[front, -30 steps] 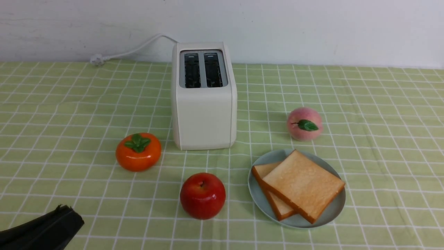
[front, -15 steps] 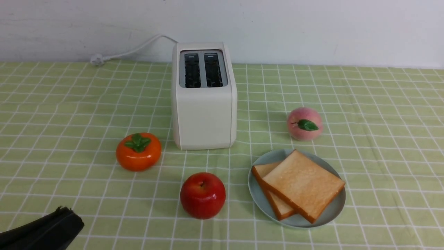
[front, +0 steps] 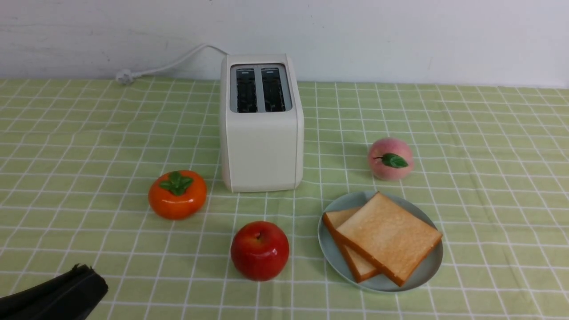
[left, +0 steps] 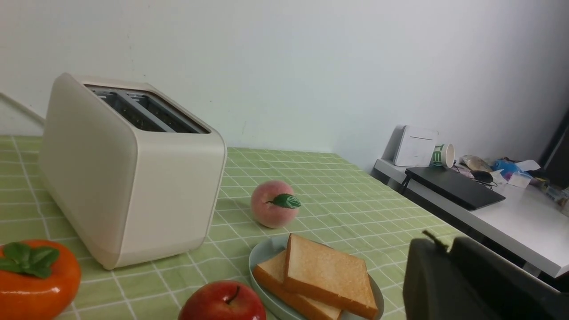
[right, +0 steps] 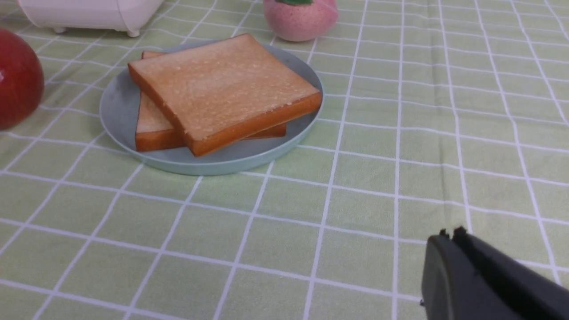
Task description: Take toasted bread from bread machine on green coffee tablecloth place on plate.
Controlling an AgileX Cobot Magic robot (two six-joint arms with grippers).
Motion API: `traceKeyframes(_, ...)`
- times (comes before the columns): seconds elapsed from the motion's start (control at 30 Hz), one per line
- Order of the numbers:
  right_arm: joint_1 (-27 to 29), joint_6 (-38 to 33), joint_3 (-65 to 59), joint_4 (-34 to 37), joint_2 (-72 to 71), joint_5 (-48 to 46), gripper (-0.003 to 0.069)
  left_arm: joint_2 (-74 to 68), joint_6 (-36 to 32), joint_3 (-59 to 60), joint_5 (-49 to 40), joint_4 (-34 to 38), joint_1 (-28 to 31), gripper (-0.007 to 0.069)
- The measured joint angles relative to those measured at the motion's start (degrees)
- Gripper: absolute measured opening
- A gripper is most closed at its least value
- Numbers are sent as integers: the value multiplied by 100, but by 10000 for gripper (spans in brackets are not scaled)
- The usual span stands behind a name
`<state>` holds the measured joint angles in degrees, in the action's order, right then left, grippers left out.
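The left gripper (front: 86, 272) is well above the near left corner of the green coffee tablecloth (front: 489, 186). Its two black fingers (left: 422, 266) lie together with nothing between them. The right gripper (right: 449, 233) does not appear in the front view. Its own wrist view shows its fingers also pressed together, empty, above a bare part of the cloth.

Nearest to the left gripper, ahead of it and to its right, is an orange persimmon (front: 178, 194) with a green leaf top. More to the right is a red apple (front: 260, 251). Beyond these two fruits, farther from the gripper, the bread machine (front: 262, 142) stands upright on the cloth. Its white power cord (front: 169, 66) goes back toward the wall.

The toasted bread (front: 386, 235) is on the plate (front: 330, 253), well apart from the left gripper, on the other side of the apple. From the right gripper the plate is near, ahead of it, with some bare cloth between. The two slices lie flat, one on the other. The upper slice is turned and covers most of the lower one. A pink peach (front: 390, 158) sits behind the plate, not touching it, to the right of the bread machine.
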<state>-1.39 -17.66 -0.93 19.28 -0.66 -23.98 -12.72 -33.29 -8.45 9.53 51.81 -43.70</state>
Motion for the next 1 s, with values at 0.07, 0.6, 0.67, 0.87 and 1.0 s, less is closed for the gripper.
traceKeyframes(0.07,0,0,0,0,0,0,-10,0,0,0,0,0,0,54)
traceKeyframes(0.6,0,0,5,0,0,12,1,0,0,0,0,0,0,71)
traceKeyframes(0.67,0,0,5,0,0,12,1,0,0,0,0,0,0,71)
traceKeyframes(0.87,0,0,5,0,0,12,1,0,0,0,0,0,0,74)
traceKeyframes(1.0,0,0,5,0,0,12,6,0,0,0,0,0,0,76)
